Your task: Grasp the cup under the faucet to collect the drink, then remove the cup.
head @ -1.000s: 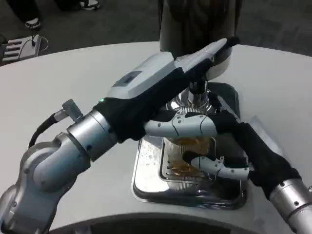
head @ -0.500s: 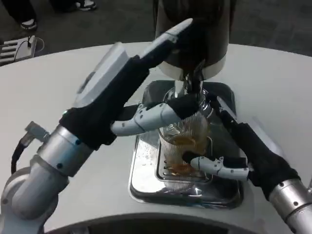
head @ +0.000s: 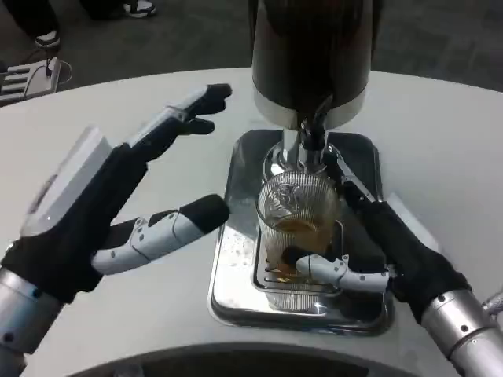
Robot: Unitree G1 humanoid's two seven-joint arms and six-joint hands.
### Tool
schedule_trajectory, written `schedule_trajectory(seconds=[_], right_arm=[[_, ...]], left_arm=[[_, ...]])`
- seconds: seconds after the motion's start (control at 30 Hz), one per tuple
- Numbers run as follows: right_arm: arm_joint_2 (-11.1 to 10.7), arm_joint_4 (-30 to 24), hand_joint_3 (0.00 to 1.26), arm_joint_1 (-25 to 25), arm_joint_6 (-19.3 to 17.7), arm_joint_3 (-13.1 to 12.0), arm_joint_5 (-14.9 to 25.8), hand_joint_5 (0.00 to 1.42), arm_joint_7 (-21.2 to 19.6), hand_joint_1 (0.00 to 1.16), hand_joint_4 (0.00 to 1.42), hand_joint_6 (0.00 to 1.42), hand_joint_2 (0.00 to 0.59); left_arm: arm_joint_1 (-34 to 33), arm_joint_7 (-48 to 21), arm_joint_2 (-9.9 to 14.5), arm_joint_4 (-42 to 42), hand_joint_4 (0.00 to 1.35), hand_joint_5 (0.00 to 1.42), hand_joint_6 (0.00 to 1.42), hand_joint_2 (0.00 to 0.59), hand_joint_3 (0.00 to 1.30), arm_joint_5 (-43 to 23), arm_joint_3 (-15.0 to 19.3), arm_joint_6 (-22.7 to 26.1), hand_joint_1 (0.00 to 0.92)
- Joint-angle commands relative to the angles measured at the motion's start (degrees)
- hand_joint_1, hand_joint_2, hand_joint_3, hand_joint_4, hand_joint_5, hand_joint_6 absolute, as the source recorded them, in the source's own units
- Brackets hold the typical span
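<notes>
Here, the ribbed glass cup (head: 299, 228) stands on the steel drip tray (head: 236, 267) directly beneath the faucet (head: 313, 135) of the dark drink dispenser (head: 312, 55), positioned so that anything poured falls straight into it. Amber liquid sits partway up the cup, suggesting the collecting step is under way or near done. The right hand (head: 369, 236) is open around the cup from the side away from the left arm, one white finger held across the near lower wall and dark fingers reaching up along its far side, an open pose ready to close on the glass. The left hand (head: 118, 204) hangs released over the white surface (head: 118, 118), well apart from the cup and to the side of the tray, fingers spread and holding nothing, apparently kept clear of the faucet. Judging by the fill, what remains is grasping the cup and drawing it away from under the faucet without tipping it.
</notes>
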Motion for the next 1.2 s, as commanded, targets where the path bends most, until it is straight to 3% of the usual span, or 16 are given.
schedule_trajectory(seconds=[0.03, 0.23, 0.6, 1.2], right_arm=[[1.1, 1.9, 0.00, -1.3, -1.8, 0.9, -0.2, 0.00, -1.0, 0.76, 0.00, 0.07, 0.229], [2.1, 4.1, 0.00, -2.4, -2.7, 1.5, -1.0, 0.00, -2.4, 0.76, 0.00, 0.07, 0.229], [4.8, 7.8, 0.00, -4.7, -3.4, 3.0, -2.4, 0.00, -6.4, 0.76, 0.00, 0.08, 0.229], [7.8, 13.9, 0.00, -4.7, -7.6, 3.9, -4.2, 0.00, -13.6, 0.76, 0.00, 0.07, 0.229]], left_arm=[[6.2, -0.3, 2.0, -2.1, 0.14, 0.22, 0.17, 0.117, 0.16, 0.2, 2.9, -0.4, 0.000], [12.9, -0.4, 3.1, -5.3, 0.06, 0.15, 0.13, 0.112, 0.11, 2.3, 4.4, 0.4, 0.000], [22.3, -1.0, 3.3, -9.0, 0.03, 0.11, 0.11, 0.112, 0.10, 3.0, 5.8, 2.5, 0.000], [24.2, -3.8, 5.5, -10.6, 0.04, 0.11, 0.11, 0.110, 0.09, 1.8, 6.8, 5.5, 0.000]])
